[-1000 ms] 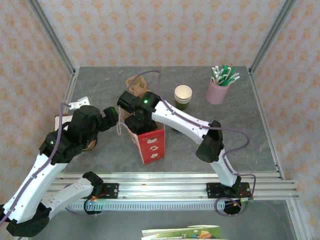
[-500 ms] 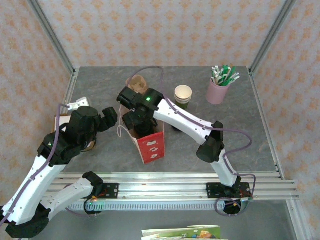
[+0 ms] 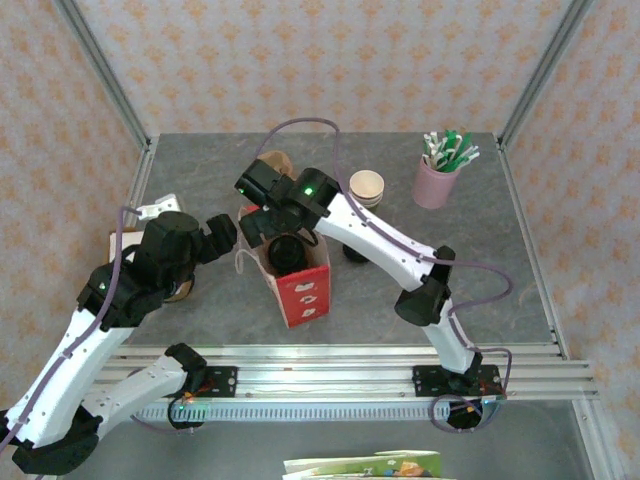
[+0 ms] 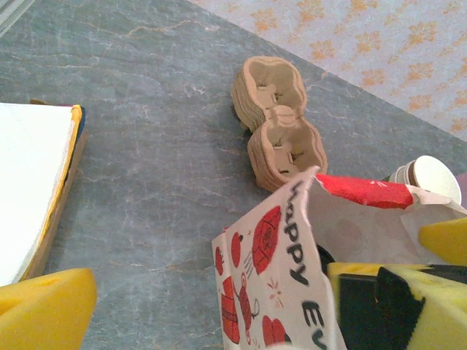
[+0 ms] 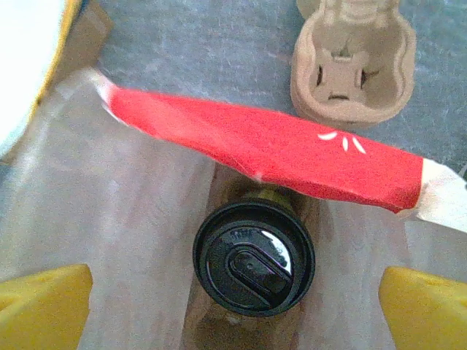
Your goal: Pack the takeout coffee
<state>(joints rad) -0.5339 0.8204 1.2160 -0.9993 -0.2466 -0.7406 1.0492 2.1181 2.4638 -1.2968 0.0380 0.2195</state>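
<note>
The takeout coffee (image 5: 254,266) stands upright in the bottom of a red-and-white paper bag (image 3: 303,290), its black lid (image 3: 285,250) showing through the open top. My right gripper (image 5: 235,292) hangs open above the bag's mouth, with a yellow finger on each side of the lid and touching nothing. In the top view the right gripper (image 3: 266,222) sits over the bag's far rim. My left gripper (image 4: 219,306) is open at the bag's left side. The bag's printed wall (image 4: 277,284) lies beyond its fingers.
Brown cardboard cup carriers (image 3: 275,162) lie just behind the bag. A stack of lidless cups (image 3: 366,188) stands to the right of them, and a pink cup of straws (image 3: 437,182) at the back right. A white flat pad (image 4: 29,189) lies at the left edge.
My right gripper has drawn up and back from the bag's mouth, uncovering the black lid inside. The left arm and the bag have hardly moved.
</note>
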